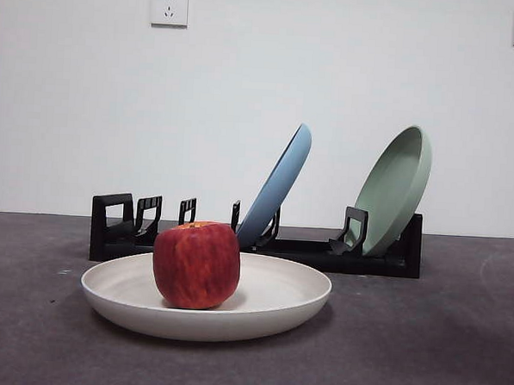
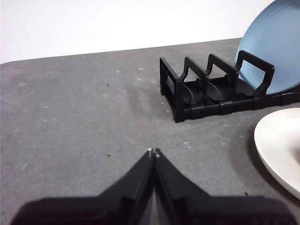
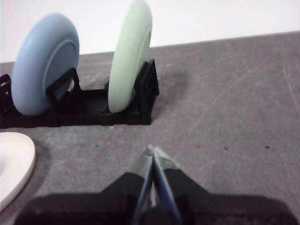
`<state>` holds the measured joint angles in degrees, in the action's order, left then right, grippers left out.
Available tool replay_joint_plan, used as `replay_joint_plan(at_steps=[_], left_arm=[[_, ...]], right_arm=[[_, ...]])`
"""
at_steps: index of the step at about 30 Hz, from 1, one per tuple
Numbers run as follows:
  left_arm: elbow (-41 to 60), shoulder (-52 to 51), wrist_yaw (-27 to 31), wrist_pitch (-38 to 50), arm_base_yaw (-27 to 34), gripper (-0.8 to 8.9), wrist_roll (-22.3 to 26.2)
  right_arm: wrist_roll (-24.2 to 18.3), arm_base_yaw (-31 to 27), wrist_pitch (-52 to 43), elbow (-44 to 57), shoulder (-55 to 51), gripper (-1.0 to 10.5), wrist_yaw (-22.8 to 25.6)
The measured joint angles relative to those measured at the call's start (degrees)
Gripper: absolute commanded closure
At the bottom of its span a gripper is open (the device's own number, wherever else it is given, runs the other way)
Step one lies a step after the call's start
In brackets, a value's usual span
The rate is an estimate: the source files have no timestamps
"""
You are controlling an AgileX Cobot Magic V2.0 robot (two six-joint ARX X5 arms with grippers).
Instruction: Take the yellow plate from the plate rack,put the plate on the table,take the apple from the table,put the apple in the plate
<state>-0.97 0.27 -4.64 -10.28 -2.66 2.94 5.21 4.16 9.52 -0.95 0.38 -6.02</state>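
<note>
Front view — apple in yellow plate on table, left hand, right hand both clenched, empty.

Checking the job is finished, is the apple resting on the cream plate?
Touching. The front view shows the apple sitting inside the cream plate, its underside meeting the plate's surface with no gap.

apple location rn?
Front view: the apple sits in the yellow plate, left of its centre, on the table before the plate rack.

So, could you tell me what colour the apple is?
Dark red apple with faint streaks; front view.
</note>
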Motion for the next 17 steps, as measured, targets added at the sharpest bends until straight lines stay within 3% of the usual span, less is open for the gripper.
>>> replay_joint_plan(at_steps=[17], left_arm=[[-0.02, 0.0, 0.0, 0.0, 0.0, 8.17, 0.0]], right_arm=[[1.03, 0.0, 0.13, 0.0, 1.53, 9.5, 1.75]])
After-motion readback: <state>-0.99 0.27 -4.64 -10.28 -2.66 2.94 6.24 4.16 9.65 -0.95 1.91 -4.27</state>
